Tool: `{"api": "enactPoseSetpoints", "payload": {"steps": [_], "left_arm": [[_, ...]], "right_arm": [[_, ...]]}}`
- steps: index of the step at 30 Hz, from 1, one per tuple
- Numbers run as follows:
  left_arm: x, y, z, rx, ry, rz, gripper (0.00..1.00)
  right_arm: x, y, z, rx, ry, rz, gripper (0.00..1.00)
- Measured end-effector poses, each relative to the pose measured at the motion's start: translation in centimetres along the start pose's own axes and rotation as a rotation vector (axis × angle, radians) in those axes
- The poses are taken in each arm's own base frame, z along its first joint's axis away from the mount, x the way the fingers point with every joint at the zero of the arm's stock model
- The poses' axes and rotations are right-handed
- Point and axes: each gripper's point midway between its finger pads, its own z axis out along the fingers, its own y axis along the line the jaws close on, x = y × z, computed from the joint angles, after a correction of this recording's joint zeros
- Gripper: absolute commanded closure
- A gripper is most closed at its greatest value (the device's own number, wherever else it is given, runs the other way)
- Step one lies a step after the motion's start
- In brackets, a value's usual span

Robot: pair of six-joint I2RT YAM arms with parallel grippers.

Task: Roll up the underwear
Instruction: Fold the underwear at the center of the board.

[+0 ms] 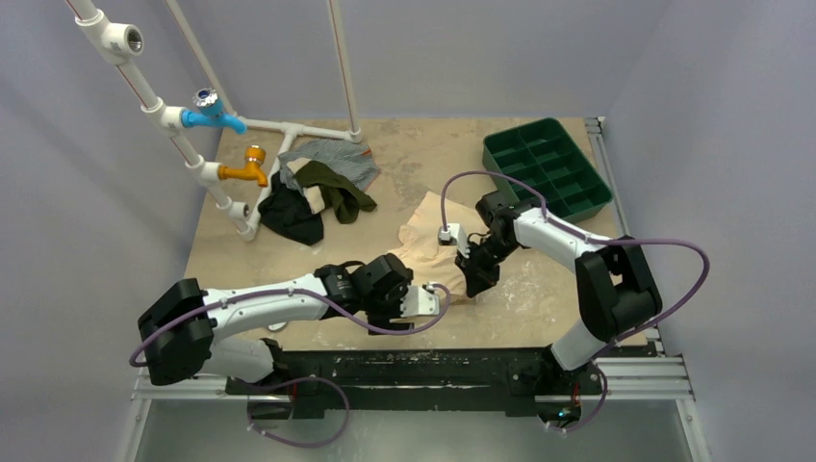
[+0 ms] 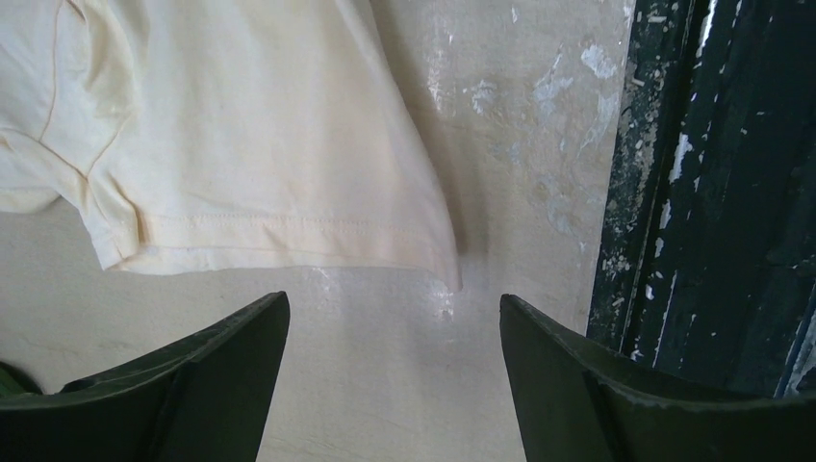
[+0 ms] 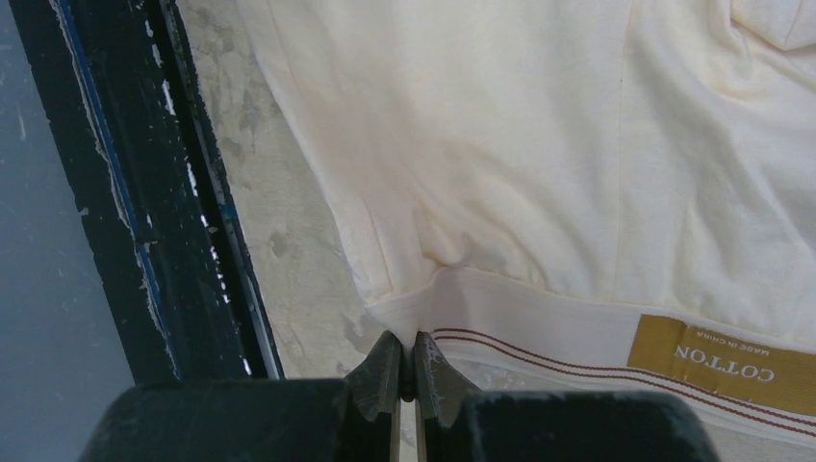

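Two hands on the job, both down at the 6 o'clock side of the desk, and the underwear lies rumpled about the middle of it, its near part running toward 6 o'clock between them. My right hand is pinched fully closed on the band edge, and the pale cloth puckers just at 12 o'clock of the tips. At 3 o'clock from there a gold label reading COTTON sits on the striped band. My left hand is spread wide with nothing between its fingers. It hangs over bare desk, and the stitched hem of the underwear lies just beyond the tips at 12 o'clock, close but not touching. The black rail along the desk's near edge runs past at 3 o'clock of that hand. From above, a green tray with compartments sits at 2 o'clock, well apart from the underwear. A heap of dark, olive and grey garments lies at 10 o'clock beside white pipes carrying a blue tap and an orange one.
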Motion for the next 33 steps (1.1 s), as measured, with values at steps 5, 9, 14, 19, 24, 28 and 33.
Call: {"api": "enactPoseSetpoints", "payload": {"steps": [5, 9, 14, 19, 24, 28, 33], "left_arm": [[-1.1, -0.1, 0.7, 0.005, -0.012, -0.009, 0.24], [-1.0, -0.5, 1.3, 0.019, 0.006, -0.008, 0.24], [-0.7, -1.0, 1.9, 0.033, 0.028, -0.005, 0.29], [-0.2, -0.9, 2.7, 0.027, 0.056, -0.001, 0.38], [0.0, -0.6, 3.1, 0.016, 0.081, -0.001, 0.58], [-0.3, -0.3, 3.5, 0.012, 0.089, -0.001, 0.82], [-0.6, 0.0, 3.9, 0.013, 0.097, -0.001, 1.0]], "right_arm": [[0.1, -0.1, 0.2, -0.006, 0.006, 0.013, 1.0], [0.0, -0.2, 0.0, -0.003, 0.004, 0.017, 1.0], [-0.3, -0.5, -0.3, 0.007, -0.005, 0.018, 1.0], [-0.4, -0.6, -0.4, 0.008, -0.008, 0.021, 1.0], [-0.4, -0.6, -0.4, 0.009, -0.008, 0.02, 1.0], [-0.4, -0.6, -0.4, 0.009, -0.008, 0.02, 1.0], [-0.4, -0.3, -0.7, 0.01, -0.008, 0.011, 1.0]]}}
